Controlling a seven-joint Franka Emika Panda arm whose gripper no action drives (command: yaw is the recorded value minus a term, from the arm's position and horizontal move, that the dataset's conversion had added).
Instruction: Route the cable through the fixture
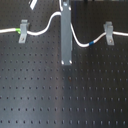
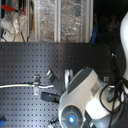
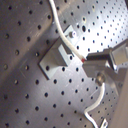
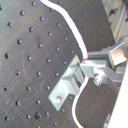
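Black perforated breadboard carries everything. Long thin white cable runs along its far edge, across two slanted grey metal clips, green band at one, blue band near the other. Narrow upright grey bar at the cable is part of the gripper. Gripper fingers are pinched on the cable.

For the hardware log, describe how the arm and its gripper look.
In the second exterior view the arm is glossy white with rounded housings, a grey joint band and a glowing blue ring light near its wrist; black cables hang at the second exterior view's right. The gripper is grey metal, its jaws square-edged blocks in both wrist views. In the first exterior view it shows as a long grey bar.
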